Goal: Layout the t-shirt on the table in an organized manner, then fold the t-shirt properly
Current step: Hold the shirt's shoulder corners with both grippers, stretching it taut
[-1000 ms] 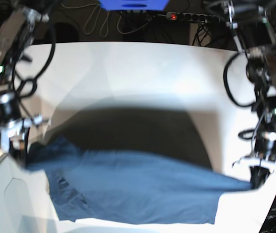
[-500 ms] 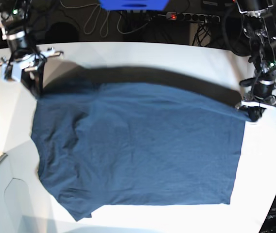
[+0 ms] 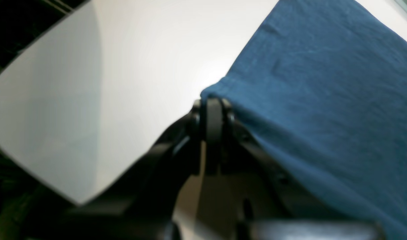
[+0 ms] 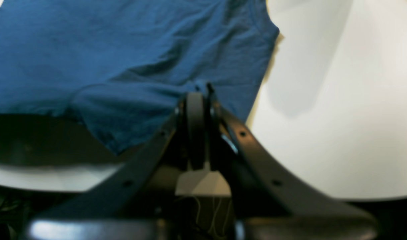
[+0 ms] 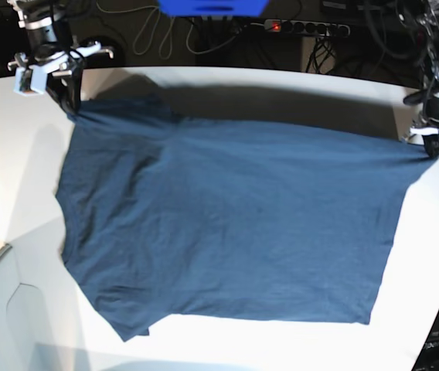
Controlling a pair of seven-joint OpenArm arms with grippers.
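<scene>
Between the two grippers, the t-shirt (image 5: 227, 224) is stretched crosswise, one far corner pinched in the left gripper (image 5: 434, 144), the other in the right gripper (image 5: 71, 104).

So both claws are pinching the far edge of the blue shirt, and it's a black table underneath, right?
Not quite: the table is white, not black, as the base view shows. The rest holds: the left gripper and right gripper are each shut on the far edge of the blue t-shirt.
</scene>
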